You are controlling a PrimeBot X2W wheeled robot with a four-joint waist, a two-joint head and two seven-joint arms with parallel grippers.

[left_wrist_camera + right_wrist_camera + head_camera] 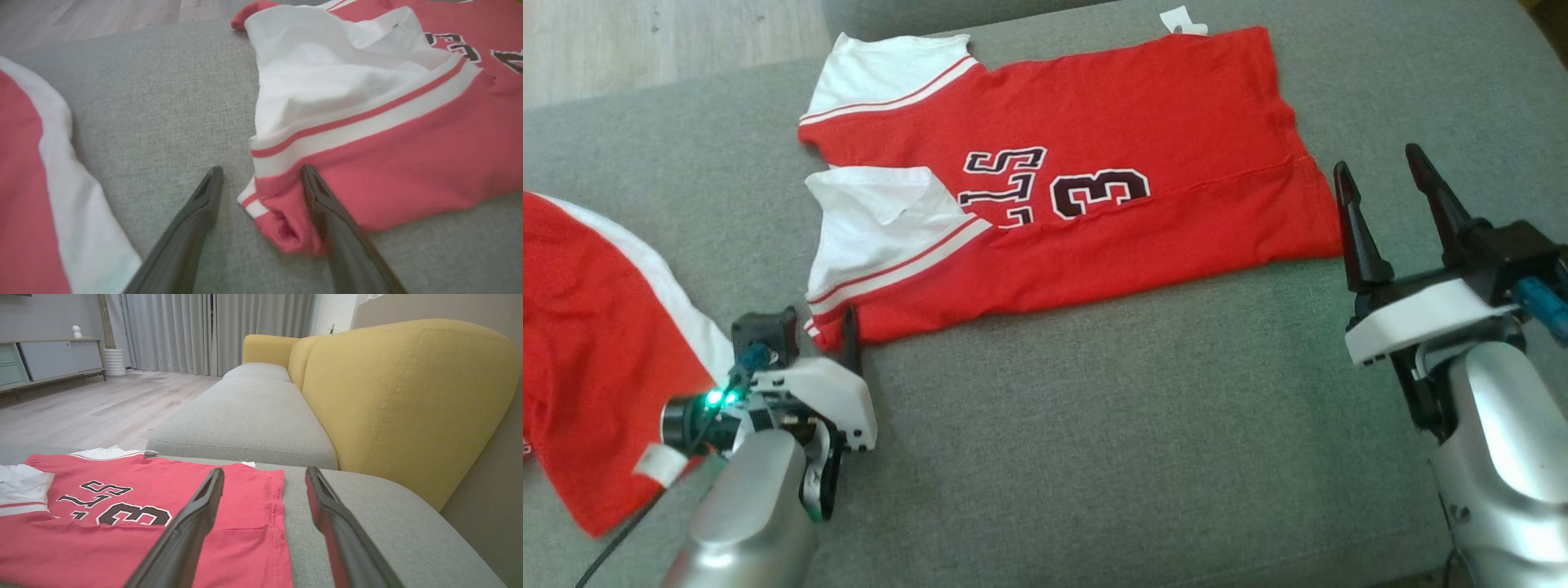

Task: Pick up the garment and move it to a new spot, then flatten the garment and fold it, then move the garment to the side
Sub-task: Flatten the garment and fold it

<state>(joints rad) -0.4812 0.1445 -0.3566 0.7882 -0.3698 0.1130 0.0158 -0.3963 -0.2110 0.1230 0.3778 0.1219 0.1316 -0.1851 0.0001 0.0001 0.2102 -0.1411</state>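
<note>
Nearest the robot, the left gripper [261, 169] sits low over the grey sofa seat [1135, 449] with its jaws released and wide. They straddle the near sleeve-end corner of the garment [1094, 122], one finger over bare cushion and the other over the red fabric; whether it presses the cloth cannot be told. That placement looks like a setup to pinch the corner. At the other end the right gripper [1378, 159] is likewise spread open and holding nothing, its fingers lined up either side of the hem edge in its own wrist view, probably so both arms can take the short ends together. The garment, a red jersey with white sleeves, lies flat across the middle of the seat and seems to be folded lengthwise already, since a folded-over edge cuts through the printed numbers. A second red garment [596, 327] lies apart at the robot's left. Beyond are the yellow backrest [408, 396] and the wooden floor [645, 41].
</note>
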